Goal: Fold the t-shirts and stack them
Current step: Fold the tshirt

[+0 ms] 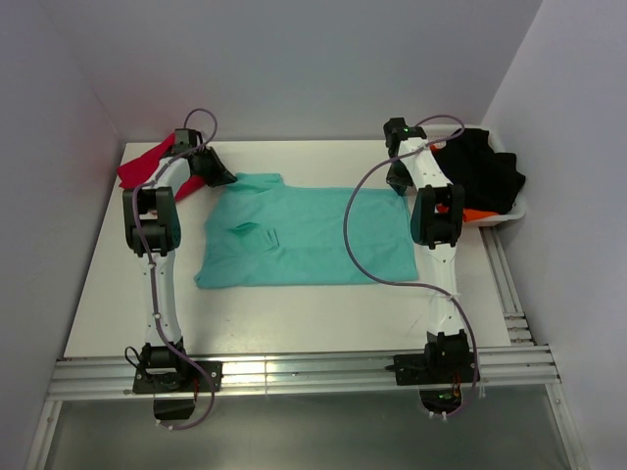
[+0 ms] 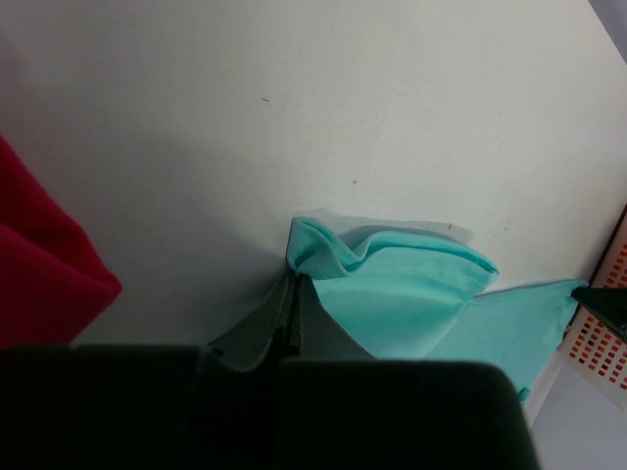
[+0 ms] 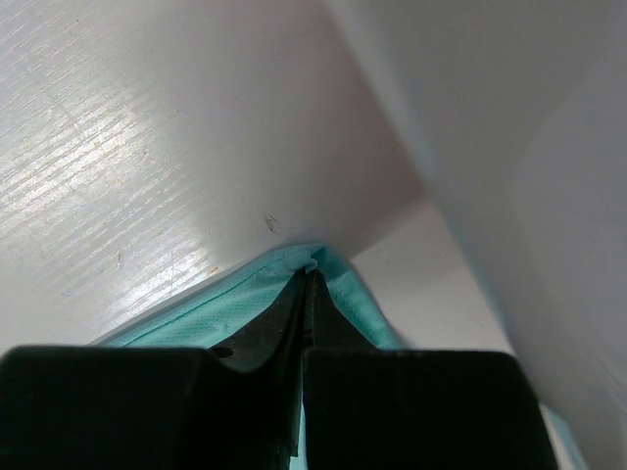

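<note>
teal-green soft cloth t-shirt [image 1: 304, 235] lay spread flat on the white desk [image 1: 294, 318]. my left fingers [image 2: 286, 311] were clamped on its far left corner, my right fingers [image 3: 297, 315] on its far right corner. light and limp, it would sag between them.

I find nothing to read in any of my views: no words, labels, brands or numbers on the teal shirt [image 1: 304, 235], red shirt [image 1: 142, 166], bin [image 1: 516, 210] or surface [image 1: 294, 313].

I read the teal t-shirt [image 1: 304, 235] as soft matt cloth, the table [image 1: 294, 313] as glossy and faintly grained, the rail [image 1: 313, 372] as bare metal.
</note>
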